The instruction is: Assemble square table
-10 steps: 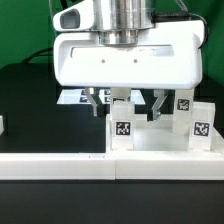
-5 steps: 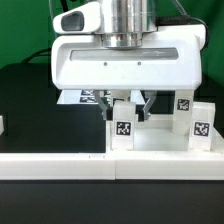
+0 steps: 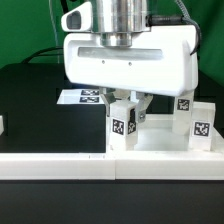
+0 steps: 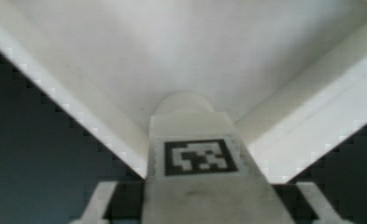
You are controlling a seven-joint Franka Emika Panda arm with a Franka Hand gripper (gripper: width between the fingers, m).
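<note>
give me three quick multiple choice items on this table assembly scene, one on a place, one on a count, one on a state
1. Where does the marker board lie?
A. behind the gripper
B. on the long rail
C. atop a leg

2. How many tagged legs stand upright in the exterior view?
A. one
B. four
C. five

3. How does the gripper stand?
A. high above the parts
B. fingers either side of a leg
C. carrying the marker board

Answers: 1 A, it shows beyond the gripper body. 2 B, the gripped leg and three more. 3 B, fingers flank the leg top.
</note>
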